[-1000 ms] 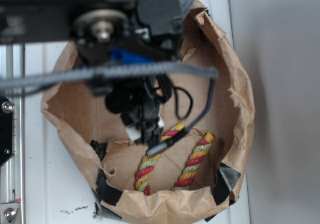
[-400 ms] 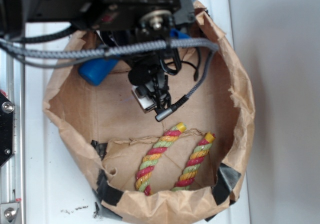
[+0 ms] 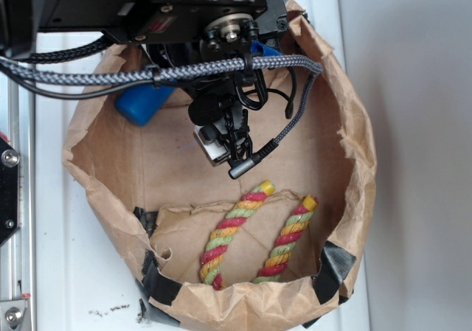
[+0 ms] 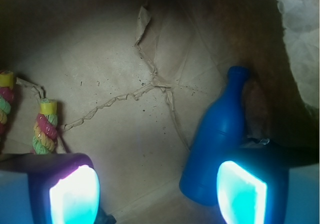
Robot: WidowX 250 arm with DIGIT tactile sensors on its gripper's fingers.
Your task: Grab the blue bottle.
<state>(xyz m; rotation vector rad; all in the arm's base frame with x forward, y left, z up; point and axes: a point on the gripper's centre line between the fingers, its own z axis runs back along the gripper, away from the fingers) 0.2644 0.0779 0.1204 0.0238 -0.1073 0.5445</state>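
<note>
The blue bottle (image 4: pixel 220 139) lies on its side on the brown paper floor, neck pointing away, close to the bag's wall. My gripper (image 4: pixel 157 194) is open above the floor. Its right finger (image 4: pixel 242 191) overlaps the bottle's base, and its left finger (image 4: pixel 75 196) is far from the bottle with bare paper between. In the exterior view only the bottle's base (image 3: pixel 144 104) pokes out to the left of the black arm (image 3: pixel 184 14), which hides the rest of it.
A crumpled brown paper bag (image 3: pixel 354 161) surrounds everything, its rim high on all sides. A red-yellow-green twisted rope (image 3: pixel 232 231) lies at the bag's near end, also visible as rope ends (image 4: pixel 45 126) left of my left finger. Cables (image 3: pixel 295 117) hang below the arm.
Over the second the arm moved toward the bag's far end and the bottle's base came into sight at its left. Since 0.4 s ago it has barely shifted.
</note>
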